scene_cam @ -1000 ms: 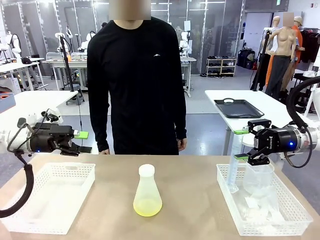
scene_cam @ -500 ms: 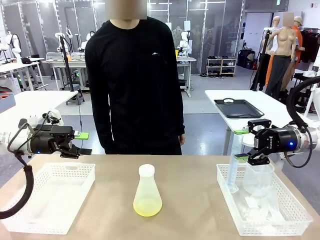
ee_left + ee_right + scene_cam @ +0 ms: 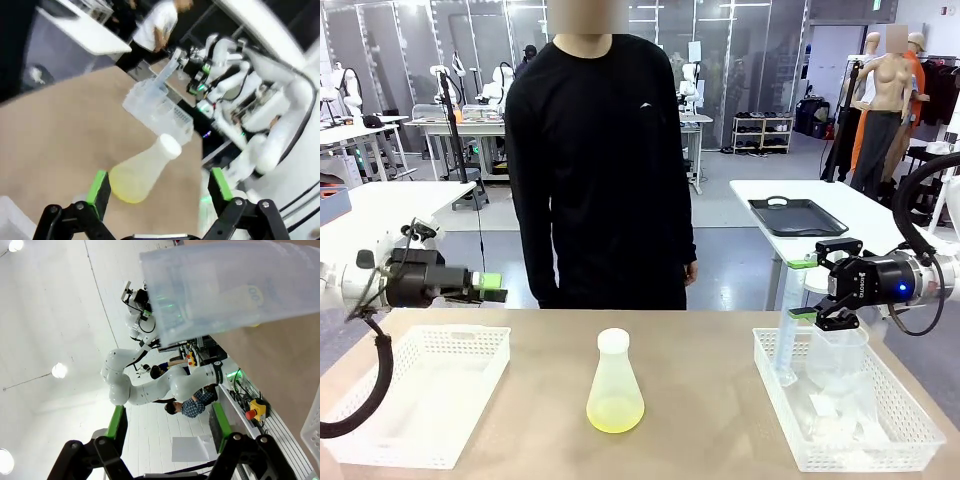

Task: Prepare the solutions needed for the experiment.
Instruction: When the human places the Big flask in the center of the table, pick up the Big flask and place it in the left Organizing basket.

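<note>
Solution, a shallow pale yellow-green pool, sits in the bottom of a frosted conical flask standing upright on the table at the lower centre of the front view, between a white basket at lower left and another basket at lower right. The left gripper hangs at mid left over the far rim of its basket, fingers level and pointing toward picture right, jaws spread wide with nothing between them. The flask lies to its right and lower, its long axis vertical and so crosswise to the fingers. In the left wrist view the flask shows at lower centre, in line with the gap between the pads, though well ahead of them. The right gripper hovers at mid right, jaws apart and empty, just above a clear beaker in the right basket. The left arm looks the nearer to the flask; a sideways reach and a drop to the neck would seem to suit.
</note>
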`<control>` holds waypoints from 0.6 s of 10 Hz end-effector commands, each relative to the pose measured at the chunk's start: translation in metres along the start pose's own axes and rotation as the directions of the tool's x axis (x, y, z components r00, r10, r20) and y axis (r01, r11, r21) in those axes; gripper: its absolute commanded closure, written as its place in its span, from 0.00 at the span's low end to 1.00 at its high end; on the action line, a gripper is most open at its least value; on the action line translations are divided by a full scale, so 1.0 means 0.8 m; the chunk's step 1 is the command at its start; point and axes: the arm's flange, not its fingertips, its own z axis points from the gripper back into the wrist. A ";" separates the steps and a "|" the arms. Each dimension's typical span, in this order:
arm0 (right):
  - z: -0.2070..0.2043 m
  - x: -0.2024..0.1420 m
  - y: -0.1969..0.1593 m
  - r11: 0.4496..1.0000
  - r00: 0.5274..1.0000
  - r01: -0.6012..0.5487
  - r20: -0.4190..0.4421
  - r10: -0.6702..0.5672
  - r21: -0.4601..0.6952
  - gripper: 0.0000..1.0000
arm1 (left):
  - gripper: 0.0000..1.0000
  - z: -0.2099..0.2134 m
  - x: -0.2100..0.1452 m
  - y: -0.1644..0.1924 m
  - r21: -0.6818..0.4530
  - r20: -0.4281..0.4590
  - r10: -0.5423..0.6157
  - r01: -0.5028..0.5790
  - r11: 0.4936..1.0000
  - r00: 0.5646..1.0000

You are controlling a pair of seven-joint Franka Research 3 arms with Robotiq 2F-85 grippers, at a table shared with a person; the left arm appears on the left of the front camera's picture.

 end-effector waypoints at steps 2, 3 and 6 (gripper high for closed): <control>0.000 -0.004 0.003 1.000 1.000 -0.006 0.005 0.006 -0.002 0.17 | 0.00 0.000 0.000 0.000 0.000 0.000 0.000 0.000 1.000 1.000; 0.000 -0.004 0.003 1.000 1.000 -0.006 0.005 0.006 -0.002 0.17 | 0.00 0.000 0.000 0.000 0.000 0.000 0.000 0.000 1.000 1.000; 0.000 -0.004 0.003 1.000 1.000 -0.006 0.005 0.006 -0.002 0.17 | 0.00 -0.004 -0.013 0.005 0.009 -0.022 -0.052 0.052 0.999 0.998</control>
